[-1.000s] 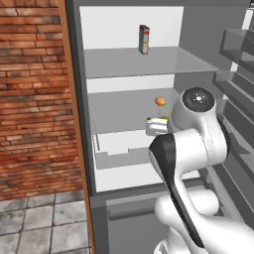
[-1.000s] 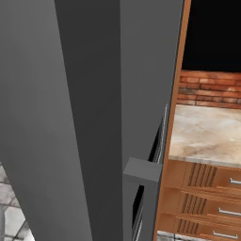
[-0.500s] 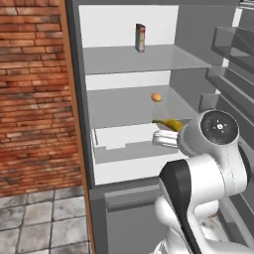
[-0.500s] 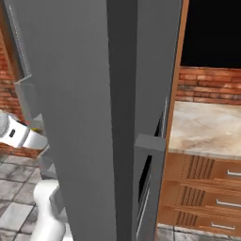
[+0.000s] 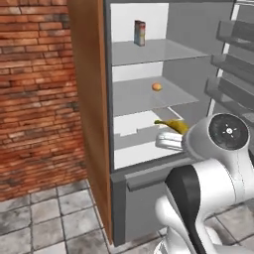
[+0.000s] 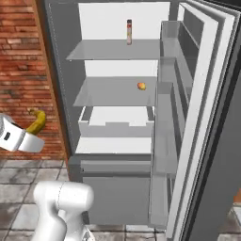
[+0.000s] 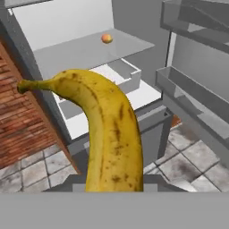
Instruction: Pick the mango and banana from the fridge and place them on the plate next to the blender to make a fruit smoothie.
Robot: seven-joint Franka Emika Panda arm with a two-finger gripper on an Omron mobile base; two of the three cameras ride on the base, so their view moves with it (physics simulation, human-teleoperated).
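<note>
The gripper (image 5: 171, 136) is clenched on the banana (image 7: 109, 138), held in the air just outside the open fridge (image 6: 117, 141), its stem pointing left. The arm is bent low in front. The mango (image 6: 141, 85) sits on the middle glass shelf (image 6: 113, 94).

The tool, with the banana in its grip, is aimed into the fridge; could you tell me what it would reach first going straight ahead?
Probably the white drawer below the mango shelf of the fridge; the banana in the tool hides much of the line, so depth is uncertain.
</note>
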